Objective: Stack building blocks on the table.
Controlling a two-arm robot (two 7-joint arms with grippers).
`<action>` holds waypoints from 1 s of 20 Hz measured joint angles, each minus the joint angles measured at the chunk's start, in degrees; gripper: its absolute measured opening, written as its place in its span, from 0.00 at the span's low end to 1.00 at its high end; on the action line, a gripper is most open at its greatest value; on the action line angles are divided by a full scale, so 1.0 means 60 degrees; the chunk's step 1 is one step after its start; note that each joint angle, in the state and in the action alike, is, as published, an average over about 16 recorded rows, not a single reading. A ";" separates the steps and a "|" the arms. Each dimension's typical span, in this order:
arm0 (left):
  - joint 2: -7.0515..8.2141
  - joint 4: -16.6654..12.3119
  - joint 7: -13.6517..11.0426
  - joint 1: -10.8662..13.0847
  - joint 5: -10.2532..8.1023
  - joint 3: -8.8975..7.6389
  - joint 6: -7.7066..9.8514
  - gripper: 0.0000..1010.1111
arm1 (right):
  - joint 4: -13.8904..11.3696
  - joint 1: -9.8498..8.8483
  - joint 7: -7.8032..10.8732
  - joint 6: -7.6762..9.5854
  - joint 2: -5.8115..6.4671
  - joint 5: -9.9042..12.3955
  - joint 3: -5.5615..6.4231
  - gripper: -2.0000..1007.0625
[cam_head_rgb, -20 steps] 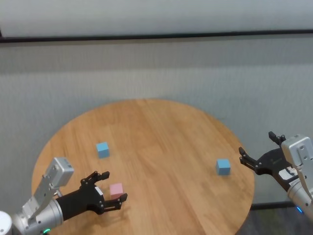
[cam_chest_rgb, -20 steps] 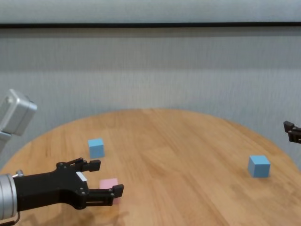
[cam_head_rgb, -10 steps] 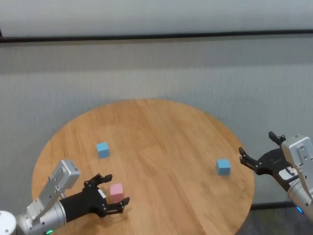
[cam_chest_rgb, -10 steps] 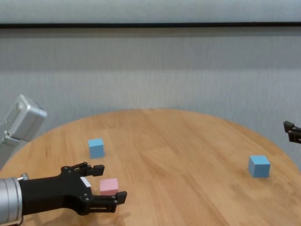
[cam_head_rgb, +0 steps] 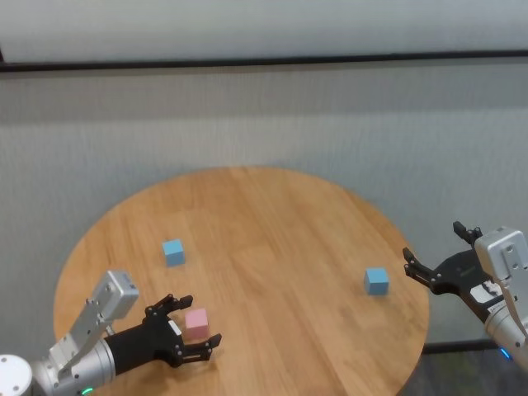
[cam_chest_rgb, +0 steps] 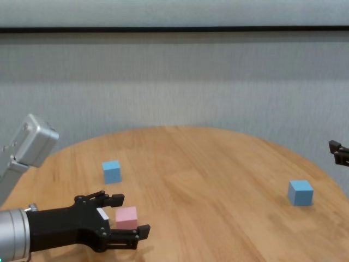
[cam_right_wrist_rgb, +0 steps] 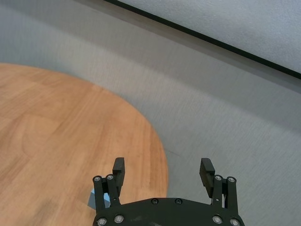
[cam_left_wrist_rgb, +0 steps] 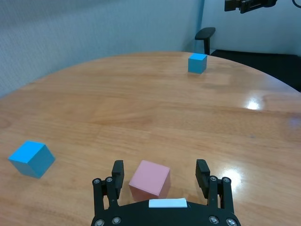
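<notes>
Left gripper (cam_head_rgb: 191, 324) spread around pink block (cam_head_rgb: 196, 320), blocks unlabelled

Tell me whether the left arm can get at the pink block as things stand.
Probably yes. The left end effector is open with the pink block already between its fingers on the table, and nothing lies in the way. The right end effector waits open beyond the table's edge.

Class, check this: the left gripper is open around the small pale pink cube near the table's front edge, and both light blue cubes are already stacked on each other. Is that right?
Not quite. The left gripper is indeed open around the small pale pink cube, but the head view shows the two light blue cubes apart on the round wooden table: one on the left, the other far right near the idle right gripper. Nothing is stacked.
</notes>
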 joint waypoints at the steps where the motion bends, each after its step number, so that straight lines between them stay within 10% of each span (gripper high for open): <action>1: -0.0024 0.0049 -0.0014 -0.0018 0.0012 -0.0007 -0.0017 0.99 | 0.0000 0.0000 0.0000 0.0000 0.0000 0.0000 0.0000 1.00; 20: -0.0329 0.0742 -0.0124 -0.0272 0.0154 -0.0133 -0.0114 0.99 | 0.0000 0.0000 0.0000 0.0000 0.0000 0.0000 0.0000 1.00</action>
